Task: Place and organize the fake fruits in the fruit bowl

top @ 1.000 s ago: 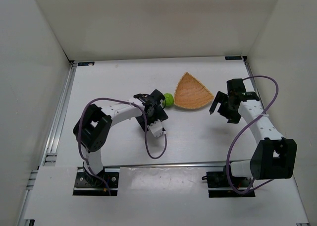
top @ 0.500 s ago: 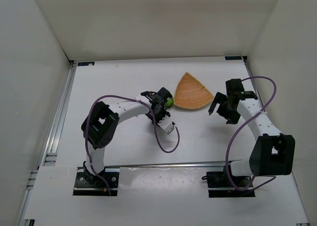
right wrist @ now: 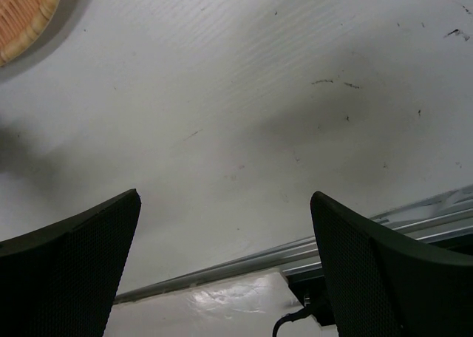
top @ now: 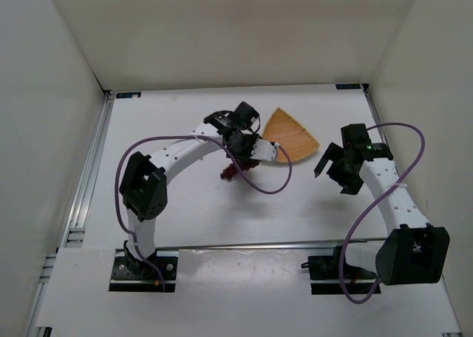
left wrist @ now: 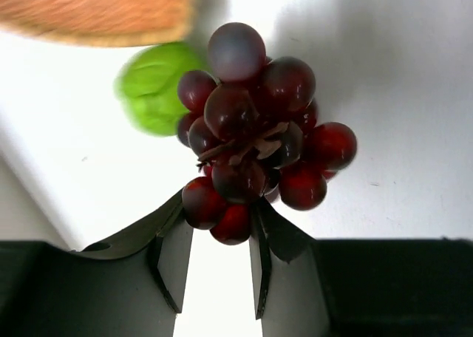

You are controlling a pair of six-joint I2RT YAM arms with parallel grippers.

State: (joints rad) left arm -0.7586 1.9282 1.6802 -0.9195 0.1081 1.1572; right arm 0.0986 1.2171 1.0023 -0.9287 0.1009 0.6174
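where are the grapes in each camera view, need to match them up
top external: grapes just left of centre, at the near side of the left arm's wrist, left of the bowl.
left wrist: grapes fill the middle, right above the fingers.
right wrist: not in it.
shared landmark: wicker bowl, right of centre from above, top left corner in both wrist views.

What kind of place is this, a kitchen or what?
Probably a robotics lab test cell: left arm and right arm bolted to a white table, plain white walls around it, grapes and wicker bowl as props.
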